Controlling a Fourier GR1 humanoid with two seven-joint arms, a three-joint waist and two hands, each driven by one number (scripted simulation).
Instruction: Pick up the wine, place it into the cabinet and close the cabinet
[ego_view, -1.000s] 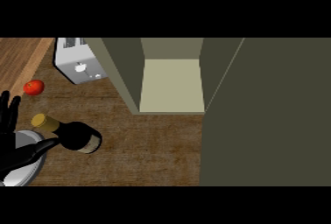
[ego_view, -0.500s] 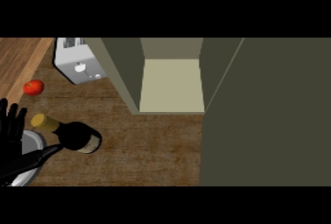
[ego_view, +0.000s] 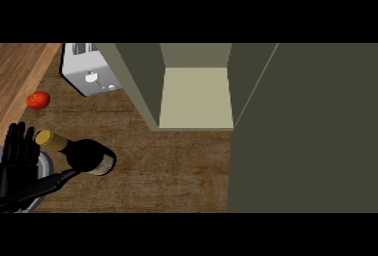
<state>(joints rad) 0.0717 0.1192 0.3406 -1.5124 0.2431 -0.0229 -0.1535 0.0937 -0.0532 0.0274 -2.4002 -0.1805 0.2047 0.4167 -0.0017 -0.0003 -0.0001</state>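
The wine bottle (ego_view: 83, 154) is dark with a gold cap and stands on the wooden counter at the left, seen from above. My left hand (ego_view: 18, 152) is at the view's left edge, just left of the bottle, open with its fingers straight and pointing away from me. A black bar (ego_view: 52, 181) runs from the hand's base to the bottle's near side; I cannot tell whether it is the thumb or a handle. The cabinet (ego_view: 196, 95) stands open at the middle, its pale shelf bare. Its dark door (ego_view: 306, 130) is swung wide to the right. My right hand does not show.
A silver toaster (ego_view: 88, 75) sits at the back left beside the cabinet wall. A red tomato (ego_view: 38, 99) lies ahead of my left hand. A grey round pan rim (ego_view: 40, 162) shows under the hand.
My left hand has slid toward the view's lower edge and slightly right, closer to the bottle. The bottle, the tomato and the cabinet door have not moved.
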